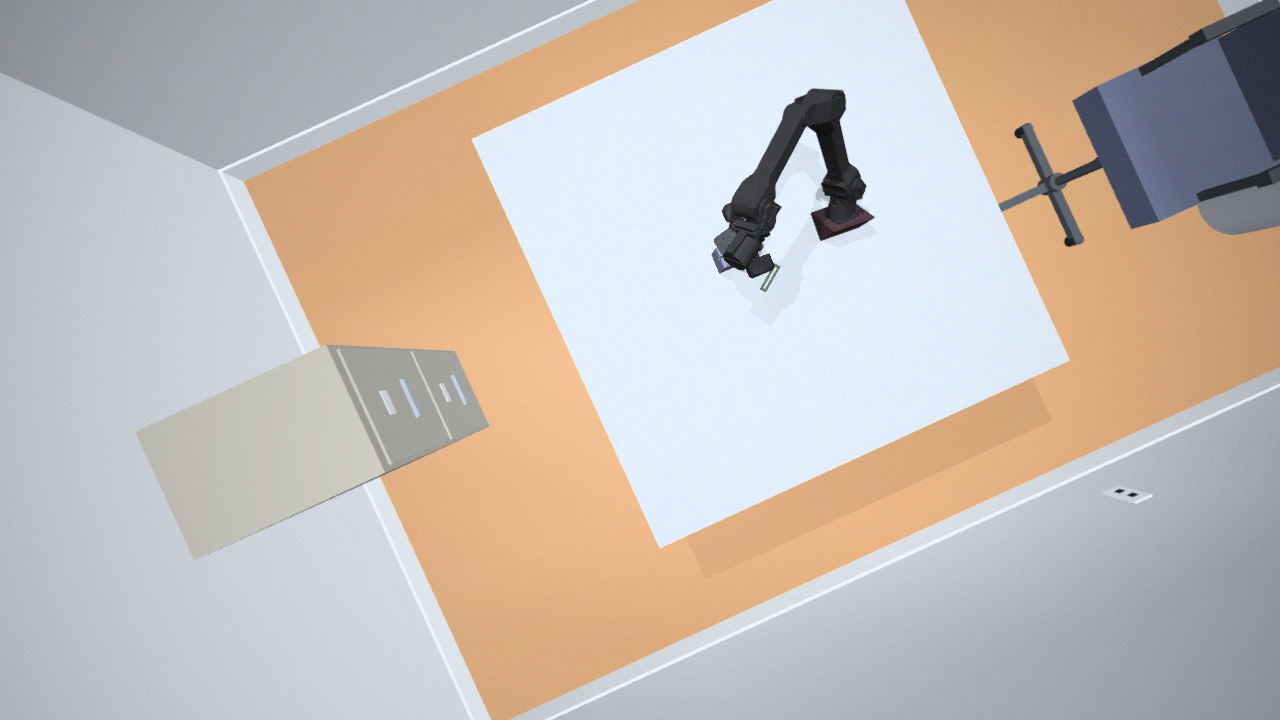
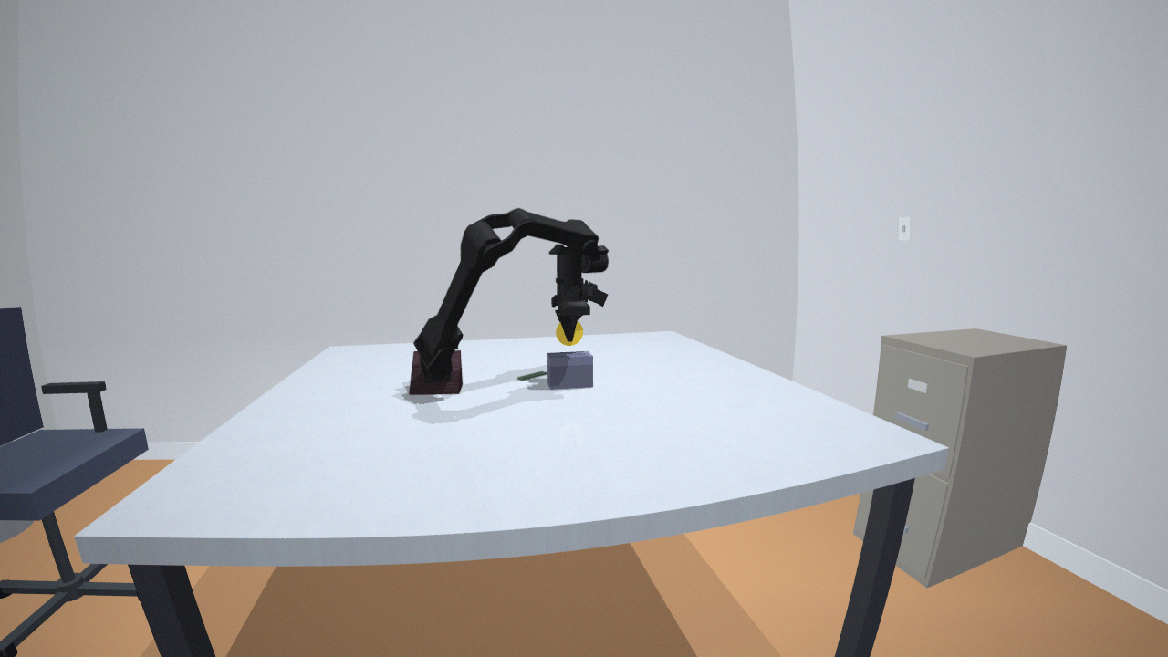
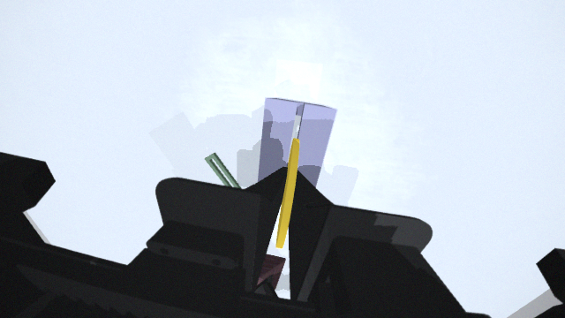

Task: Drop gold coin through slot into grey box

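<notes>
Above box point(image 3: 297, 132) slot: gripper point(image 3: 289, 185) pinching coin point(image 3: 288, 190) edge-down

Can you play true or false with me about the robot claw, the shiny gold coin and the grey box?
1. The black claw pinches the thin gold coin. True.
2. The coin lies flat on the white table. False: it hangs above the grey box.
3. The thin dark-green holder has no coin in it. True.
4. The coin is already inside the box. False: it is outside, over the narrow slot in the lid.
5. The holder sits on top of the box. False: it lies on the table beside it.
</notes>
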`<state>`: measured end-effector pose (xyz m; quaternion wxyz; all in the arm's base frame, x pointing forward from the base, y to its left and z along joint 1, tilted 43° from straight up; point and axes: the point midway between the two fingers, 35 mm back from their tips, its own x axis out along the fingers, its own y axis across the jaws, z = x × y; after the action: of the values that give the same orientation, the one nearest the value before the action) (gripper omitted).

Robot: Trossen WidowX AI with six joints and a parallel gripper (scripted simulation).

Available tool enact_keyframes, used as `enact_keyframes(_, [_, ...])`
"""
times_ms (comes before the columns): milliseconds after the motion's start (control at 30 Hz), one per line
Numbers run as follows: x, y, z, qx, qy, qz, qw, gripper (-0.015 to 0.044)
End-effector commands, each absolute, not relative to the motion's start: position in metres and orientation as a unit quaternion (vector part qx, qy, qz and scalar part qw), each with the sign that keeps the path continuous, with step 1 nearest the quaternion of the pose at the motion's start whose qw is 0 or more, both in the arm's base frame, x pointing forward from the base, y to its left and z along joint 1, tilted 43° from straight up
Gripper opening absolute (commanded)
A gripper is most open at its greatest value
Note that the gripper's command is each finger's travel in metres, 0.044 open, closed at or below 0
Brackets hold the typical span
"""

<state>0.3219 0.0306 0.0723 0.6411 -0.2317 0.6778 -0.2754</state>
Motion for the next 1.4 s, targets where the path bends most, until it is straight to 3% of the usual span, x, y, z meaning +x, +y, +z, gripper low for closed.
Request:
enact_keyframes(0, [0.321, 0.031, 0.072, -0.232, 0.678, -0.276, 0.641, 0.0])
enact_keyframes(1367, [0.319, 0.017, 0.059, -0.234, 0.679, -0.274, 0.64, 0.0])
